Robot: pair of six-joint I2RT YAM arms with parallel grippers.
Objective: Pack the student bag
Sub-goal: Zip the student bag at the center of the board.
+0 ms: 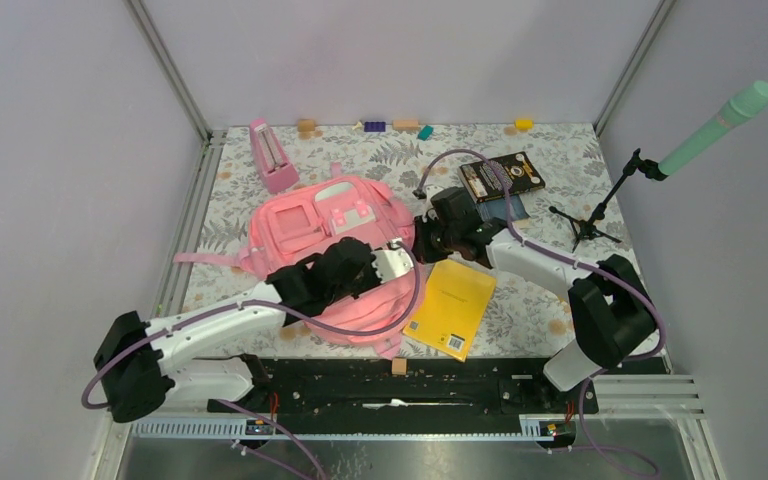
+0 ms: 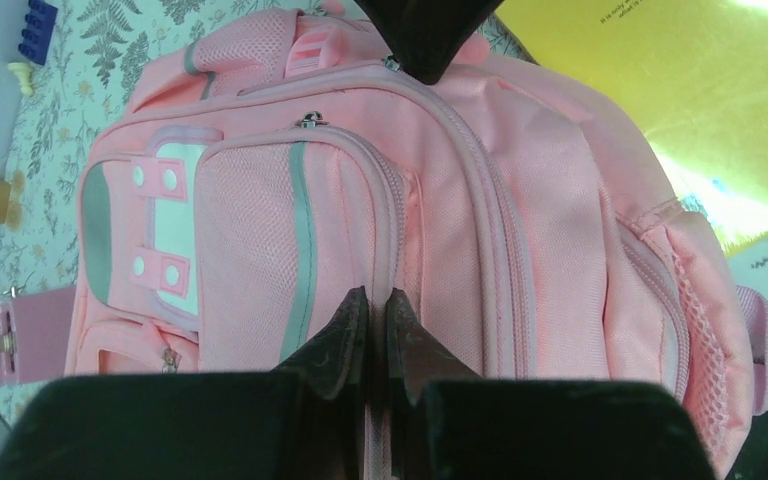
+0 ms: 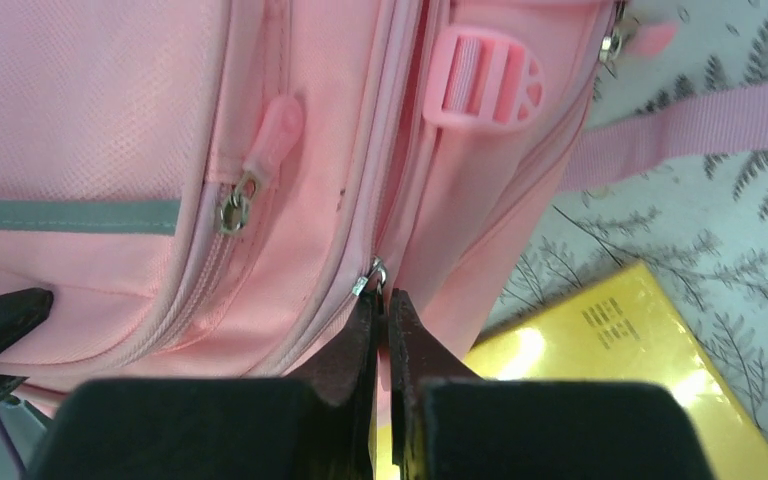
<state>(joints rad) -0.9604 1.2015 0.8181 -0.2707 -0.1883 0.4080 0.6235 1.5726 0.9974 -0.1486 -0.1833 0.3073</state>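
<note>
The student bag (image 1: pixel 310 215), a pink backpack, lies front side up in the middle of the table. My left gripper (image 1: pixel 402 263) reaches over its near right part. In the left wrist view this gripper (image 2: pixel 377 300) is shut on a pinched ridge of the bag (image 2: pixel 260 250) beside the front pocket seam. My right gripper (image 1: pixel 422 236) meets the bag's right edge. In the right wrist view it (image 3: pixel 384 300) is shut on the pull of the main zipper, just below the metal slider (image 3: pixel 369 276). The zipper of the bag (image 3: pixel 90 100) looks open on one side of the slider.
A yellow book (image 1: pixel 450 308) lies flat right of the bag, near the front edge. A black book (image 1: pixel 501 176) lies at the back right, by a small mic stand (image 1: pixel 600 215) with a mint microphone (image 1: pixel 720 128). A pink metronome (image 1: pixel 273 157) and small blocks (image 1: pixel 374 126) stand at the back.
</note>
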